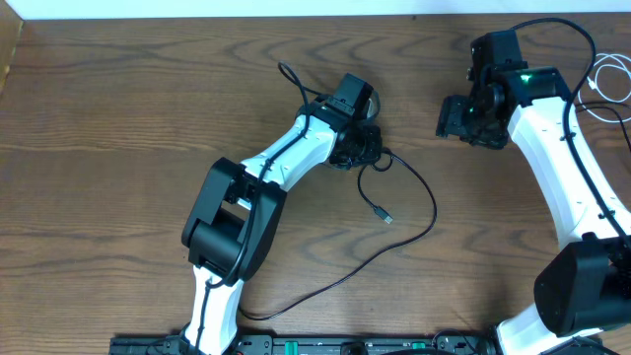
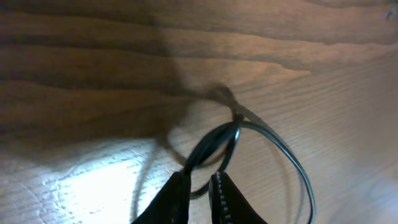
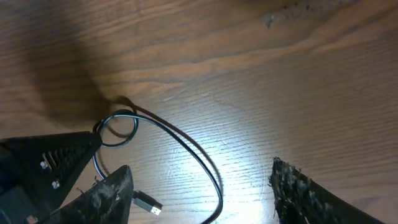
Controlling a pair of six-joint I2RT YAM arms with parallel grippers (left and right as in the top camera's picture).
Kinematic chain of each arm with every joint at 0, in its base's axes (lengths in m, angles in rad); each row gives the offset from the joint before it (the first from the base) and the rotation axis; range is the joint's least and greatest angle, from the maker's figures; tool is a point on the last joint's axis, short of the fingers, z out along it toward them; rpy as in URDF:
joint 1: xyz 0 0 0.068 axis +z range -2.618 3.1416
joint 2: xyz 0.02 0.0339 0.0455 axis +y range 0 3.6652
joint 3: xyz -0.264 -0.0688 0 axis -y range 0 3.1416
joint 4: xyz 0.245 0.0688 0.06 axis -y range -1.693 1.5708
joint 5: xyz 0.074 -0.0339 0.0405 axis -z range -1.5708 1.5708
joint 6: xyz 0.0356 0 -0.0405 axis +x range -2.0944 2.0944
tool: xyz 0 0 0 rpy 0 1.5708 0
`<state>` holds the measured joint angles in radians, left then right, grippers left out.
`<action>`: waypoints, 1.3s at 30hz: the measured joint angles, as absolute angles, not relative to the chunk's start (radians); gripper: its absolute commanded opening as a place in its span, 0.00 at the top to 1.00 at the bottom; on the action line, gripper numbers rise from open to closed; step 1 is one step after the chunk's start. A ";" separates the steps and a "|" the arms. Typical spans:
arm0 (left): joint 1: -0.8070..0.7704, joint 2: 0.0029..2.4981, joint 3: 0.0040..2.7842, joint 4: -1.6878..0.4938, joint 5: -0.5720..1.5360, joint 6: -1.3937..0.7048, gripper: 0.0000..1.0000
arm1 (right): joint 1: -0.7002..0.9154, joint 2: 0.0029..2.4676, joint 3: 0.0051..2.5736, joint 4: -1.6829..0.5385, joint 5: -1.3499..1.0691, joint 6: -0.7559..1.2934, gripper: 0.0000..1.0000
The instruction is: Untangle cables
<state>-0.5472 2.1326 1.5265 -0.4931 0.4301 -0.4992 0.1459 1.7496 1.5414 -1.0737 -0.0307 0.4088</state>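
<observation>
Showing the black cable curling in a wide arc from mid-table toward the near edge, plug end inside the arc. Showing the white cable coiling at the far right edge. Holding the left gripper slightly open at a small loop of the black cable. Holding the right gripper well apart from it, fingers spread wide, grasping nothing. Resting everything on a wooden table.

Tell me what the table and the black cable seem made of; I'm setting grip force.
Table: wood or wood-look laminate, with brown grain lines, semi-gloss where the wrist light reflects. Black cable: probably a rubber or plastic jacket, smooth with a slight sheen, bending in loose curves. Its plug: silvery tip, likely metal.
</observation>
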 measured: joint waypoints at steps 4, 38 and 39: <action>-0.548 2.146 1.526 -0.492 0.416 -0.502 0.83 | 0.146 1.750 1.541 -1.074 -0.031 0.409 0.32; -0.690 2.087 1.537 -0.647 0.124 -0.865 0.87 | 0.146 1.750 1.540 -1.076 -0.030 0.400 0.27; -0.699 2.087 1.537 -0.647 0.112 -0.878 0.87 | 0.146 1.750 1.539 -1.076 -0.030 0.400 0.27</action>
<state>-0.6991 2.0872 1.5368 -0.6472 0.1120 -0.8776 0.1459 1.7496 1.5394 -1.0763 -0.0303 0.4004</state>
